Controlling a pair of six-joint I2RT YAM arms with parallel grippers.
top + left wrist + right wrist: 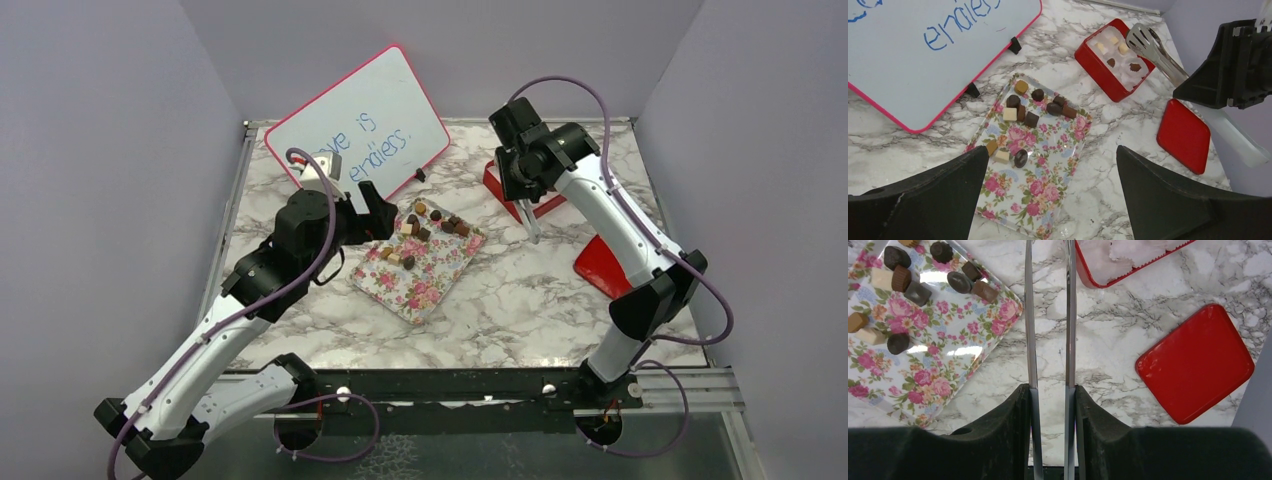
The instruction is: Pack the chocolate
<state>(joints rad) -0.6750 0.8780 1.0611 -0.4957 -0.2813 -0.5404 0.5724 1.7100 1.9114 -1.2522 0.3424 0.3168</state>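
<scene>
Several chocolate pieces (428, 224) (1031, 119) (903, 279), dark, brown and cream, lie on the far end of the floral tray (420, 285) (1048, 200) (943, 385). A few more chocolates (1111, 62) sit in the white liner of the red box (1088, 60) (1087, 277). My left gripper (372, 215) (1052, 150) hangs open above the tray with nothing between its fingers. My right gripper (525, 190) (1050, 390) is shut on metal tongs (531, 225) (1153, 47) (1029, 315). The tongs' head hovers over the box, its arms apart.
The red lid (600, 265) (1183, 136) (1195, 362) lies flat on the marble right of the tray. A pink-edged whiteboard (360, 125) (923, 50) leans at the back left. Grey walls enclose the table on three sides.
</scene>
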